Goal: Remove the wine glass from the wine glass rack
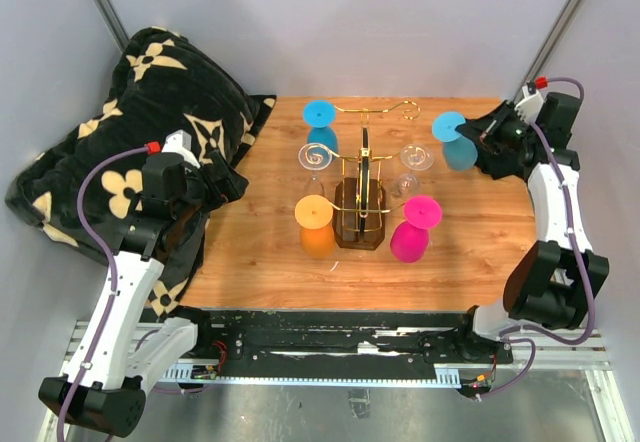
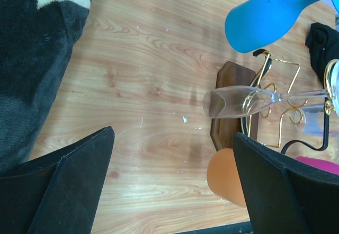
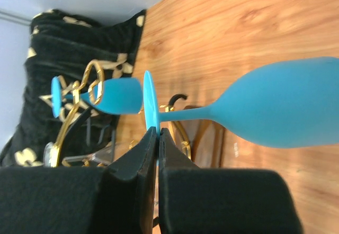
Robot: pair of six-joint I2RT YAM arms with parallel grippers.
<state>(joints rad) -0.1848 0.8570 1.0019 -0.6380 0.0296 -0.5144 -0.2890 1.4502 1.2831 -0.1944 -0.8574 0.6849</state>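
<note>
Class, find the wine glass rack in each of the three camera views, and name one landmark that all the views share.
Top external: the wine glass rack stands at the middle of the table.
Left wrist: right of centre, showing its dark wooden base and gold wire.
Right wrist: lower left, with gold wire, black frame and part of its wooden base showing.
Shared landmark: the black floral cushion.

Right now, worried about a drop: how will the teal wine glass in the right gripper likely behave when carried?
It may pivot or swing: the right gripper pinches only the thin foot rim of the teal wine glass, its large bowl hanging far off. Its matte coat probably grips well. The slim stem looks breakable.
</note>
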